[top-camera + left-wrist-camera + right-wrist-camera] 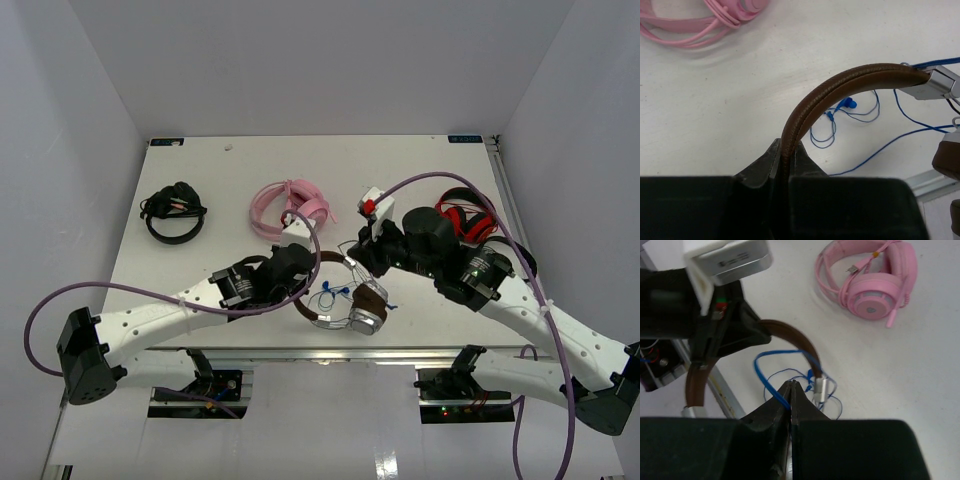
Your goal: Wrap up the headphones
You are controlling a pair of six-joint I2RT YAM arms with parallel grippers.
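The headphones (362, 300) have a brown headband (840, 85) and silver-grey ear cups, and sit near the table's front edge. My left gripper (785, 147) is shut on the headband and holds it on edge; it shows in the top view (310, 272). The thin blue cord (765, 375) loops loosely on the table under the band (860, 107). My right gripper (791, 385) is shut on a stretch of the cord just beside the headband's silver end (821, 388). In the top view the right gripper (358, 255) is close behind the headband.
Pink headphones (288, 205) lie just behind the left gripper and show in the right wrist view (875, 280). Red-and-black headphones (465, 215) lie behind the right arm. Black headphones (173, 212) lie at far left. The table's front edge (300, 352) is close.
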